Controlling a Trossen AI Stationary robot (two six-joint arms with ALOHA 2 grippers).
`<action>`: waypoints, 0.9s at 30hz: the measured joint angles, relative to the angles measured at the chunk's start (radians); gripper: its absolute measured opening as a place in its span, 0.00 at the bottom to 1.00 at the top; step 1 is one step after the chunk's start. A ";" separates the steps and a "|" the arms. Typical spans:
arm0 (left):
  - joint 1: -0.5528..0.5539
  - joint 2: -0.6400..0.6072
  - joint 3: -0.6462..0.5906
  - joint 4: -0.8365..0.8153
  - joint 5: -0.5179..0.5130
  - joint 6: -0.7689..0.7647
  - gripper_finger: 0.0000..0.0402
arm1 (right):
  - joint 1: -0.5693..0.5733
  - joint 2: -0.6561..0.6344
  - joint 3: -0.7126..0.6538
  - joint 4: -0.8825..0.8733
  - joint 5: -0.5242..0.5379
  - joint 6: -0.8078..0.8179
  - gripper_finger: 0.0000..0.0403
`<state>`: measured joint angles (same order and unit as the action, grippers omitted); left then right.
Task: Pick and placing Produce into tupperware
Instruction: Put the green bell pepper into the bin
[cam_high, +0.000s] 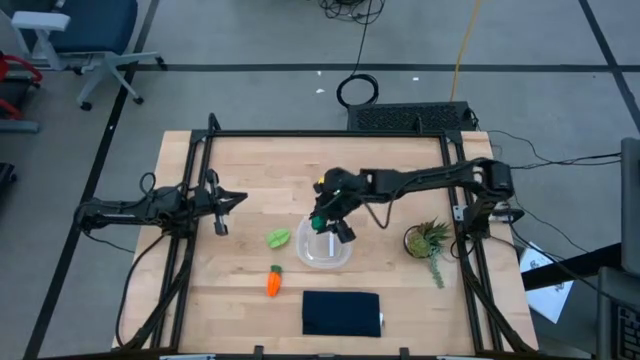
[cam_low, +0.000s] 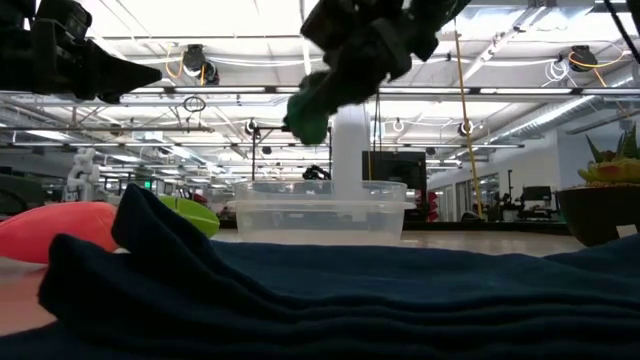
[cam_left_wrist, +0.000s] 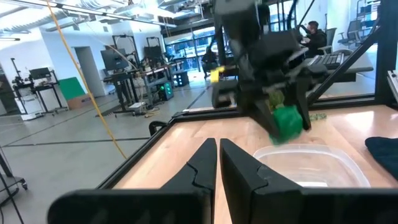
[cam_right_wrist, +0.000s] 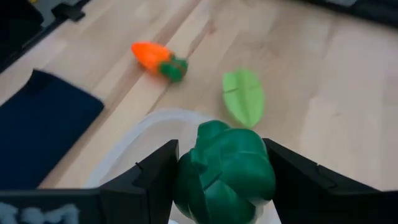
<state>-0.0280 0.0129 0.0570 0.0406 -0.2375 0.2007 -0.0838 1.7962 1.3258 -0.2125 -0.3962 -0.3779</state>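
While clamped in the right gripper (cam_right_wrist: 221, 180), the dark green piece (cam_right_wrist: 225, 171) hangs above the tupperware (cam_high: 325, 250).
Right arm reaches in over the table centre; container looks empty. Leafy piece (cam_high: 278, 238) and carrot (cam_high: 273, 281) lie on the table (cam_high: 250, 170) beside it. Left gripper (cam_high: 222, 205) waits at the left, fingers nearly closed, holding nothing.

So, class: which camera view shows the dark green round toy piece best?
The right wrist view: the dark green round toy piece fills the frame between the right pincer's fingers. High view shows a speck, low view a blur, left wrist view a side glimpse.
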 joint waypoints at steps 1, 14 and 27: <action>0.000 0.000 0.000 0.000 0.000 0.000 0.06 | 0.003 0.015 0.000 0.006 0.000 -0.001 0.50; 0.000 0.000 0.000 0.001 0.000 0.000 0.06 | 0.059 0.142 0.000 0.023 0.002 -0.080 0.50; 0.000 0.000 0.000 0.001 0.000 0.001 0.06 | 0.048 0.187 0.039 0.036 0.007 -0.072 0.50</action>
<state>-0.0280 0.0128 0.0570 0.0414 -0.2371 0.2012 -0.0358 1.9828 1.3643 -0.1762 -0.3891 -0.4503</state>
